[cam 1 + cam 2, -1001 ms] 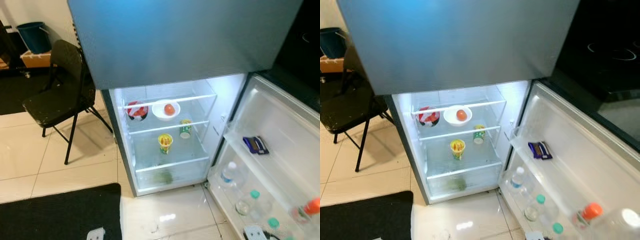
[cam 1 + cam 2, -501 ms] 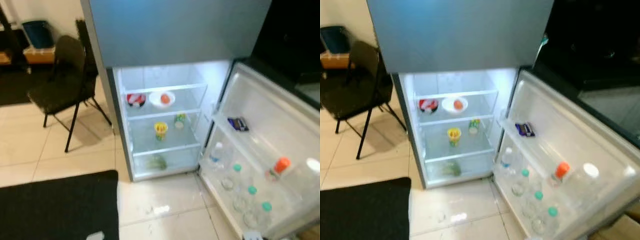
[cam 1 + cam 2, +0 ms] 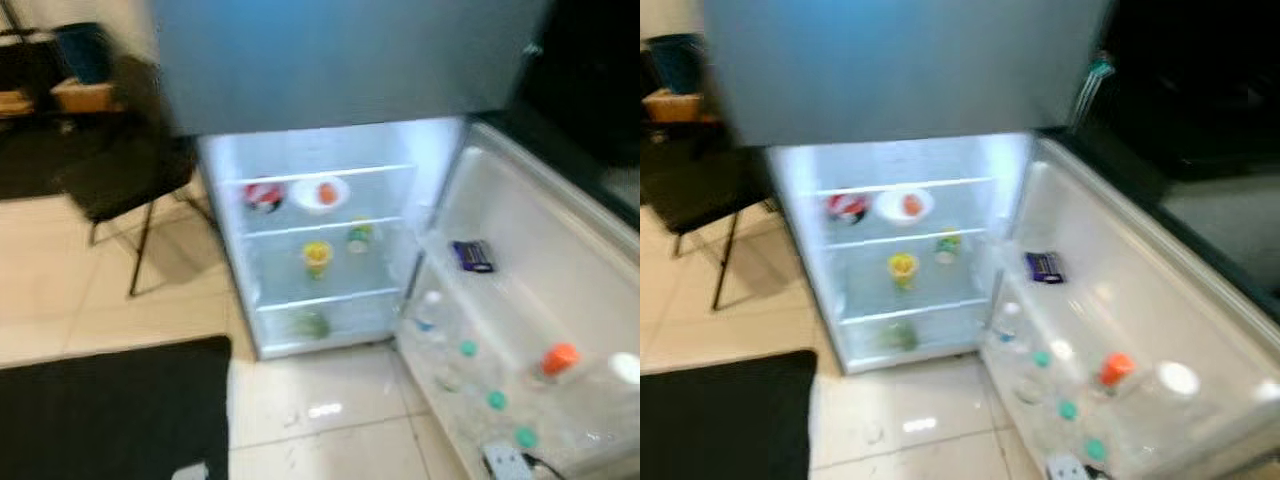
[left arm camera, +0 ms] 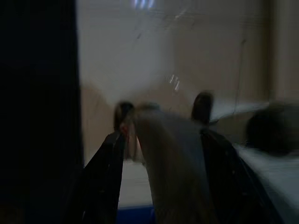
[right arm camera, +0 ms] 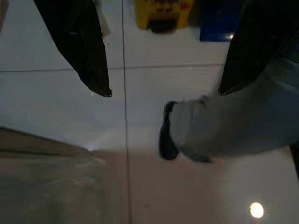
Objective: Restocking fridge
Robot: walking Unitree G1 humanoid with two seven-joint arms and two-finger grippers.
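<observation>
Tiled floor (image 3: 120,310) runs up to the fridge (image 3: 330,60), whose lower door (image 3: 1160,300) hangs open. Inside sit a bowl (image 3: 318,194) and cups; bottles line the door rack. Restocking looks barely begun. My right jaws (image 5: 163,88) hang spread and empty; so do my left jaws (image 4: 159,135). Blur hides any labels.

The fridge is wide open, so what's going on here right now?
The robot stands facing the open fridge, handling nothing yet. Inside, a white bowl holding something orange shares the top shelf with a red item; two cups sit below. The door racks hold bottles and a blue packet. The right gripper hangs open over the tiled floor, near a person's leg.
</observation>
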